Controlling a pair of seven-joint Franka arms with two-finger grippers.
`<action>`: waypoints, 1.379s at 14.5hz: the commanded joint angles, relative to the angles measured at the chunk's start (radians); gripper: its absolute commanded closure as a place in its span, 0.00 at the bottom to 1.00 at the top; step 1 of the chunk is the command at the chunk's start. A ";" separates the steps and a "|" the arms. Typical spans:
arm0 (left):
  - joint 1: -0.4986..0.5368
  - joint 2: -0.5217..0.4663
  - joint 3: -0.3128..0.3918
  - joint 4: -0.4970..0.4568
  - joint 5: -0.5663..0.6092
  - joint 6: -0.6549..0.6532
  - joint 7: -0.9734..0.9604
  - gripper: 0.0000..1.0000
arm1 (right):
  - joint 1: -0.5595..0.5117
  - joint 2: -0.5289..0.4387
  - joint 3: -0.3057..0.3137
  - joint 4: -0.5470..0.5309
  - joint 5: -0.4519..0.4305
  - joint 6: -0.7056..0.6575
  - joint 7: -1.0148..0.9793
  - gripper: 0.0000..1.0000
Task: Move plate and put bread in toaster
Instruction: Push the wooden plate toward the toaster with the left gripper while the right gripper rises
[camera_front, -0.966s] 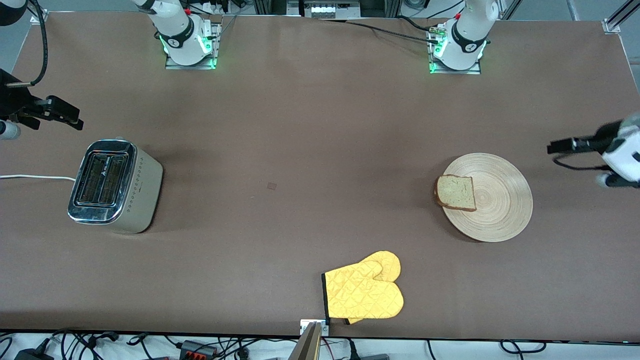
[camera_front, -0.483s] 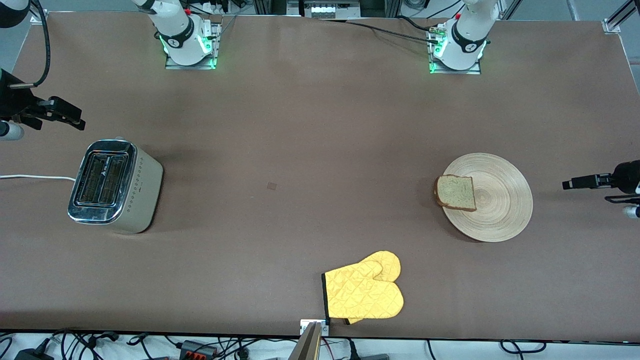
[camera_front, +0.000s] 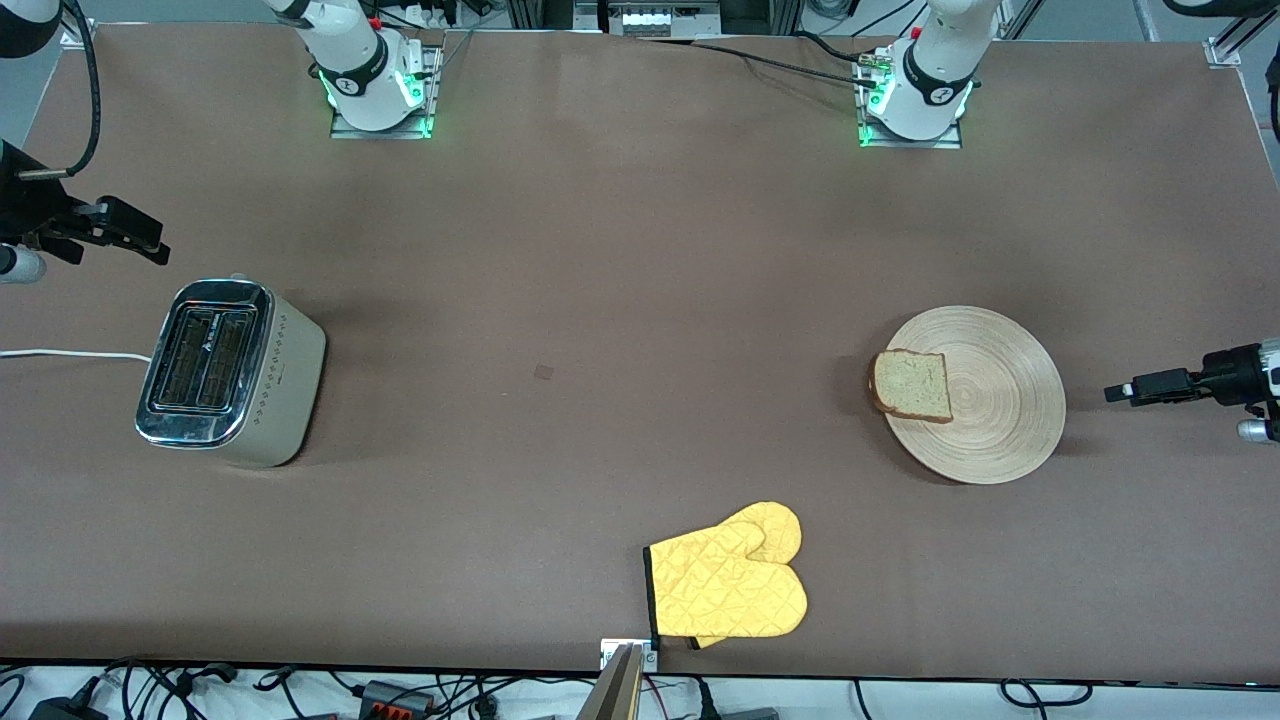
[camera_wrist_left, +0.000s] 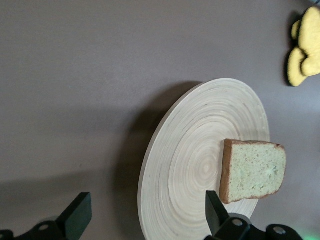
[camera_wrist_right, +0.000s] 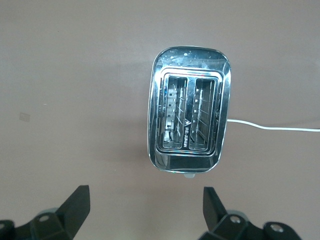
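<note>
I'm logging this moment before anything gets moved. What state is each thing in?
plate: flat on the table, bread on it
bread: lying at the plate's edge, untouched
toaster: upright, both slots empty
oven mitt: lying flat, near the front camera
left end effector: open, beside the plate
right end effector: open, by the toaster

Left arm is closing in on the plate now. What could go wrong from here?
The bread overhangs the plate's rim toward the toaster; a jerky push may slide it off. The open left gripper comes in low at the plate's edge and might shove rather than grasp it. The oven mitt lies nearer the camera, possibly snagging a low sweep. The open right gripper waits beside the toaster.
</note>
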 joint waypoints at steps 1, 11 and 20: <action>0.015 0.058 -0.013 0.025 -0.077 -0.011 0.078 0.00 | 0.003 -0.011 0.003 -0.062 0.013 0.046 0.005 0.00; 0.032 0.164 -0.022 0.018 -0.131 -0.112 0.164 0.65 | 0.193 0.069 0.003 -0.072 0.067 0.138 0.038 0.00; 0.030 0.157 -0.027 0.031 -0.128 -0.230 0.164 0.99 | 0.260 0.088 0.005 -0.058 0.036 0.141 0.036 0.00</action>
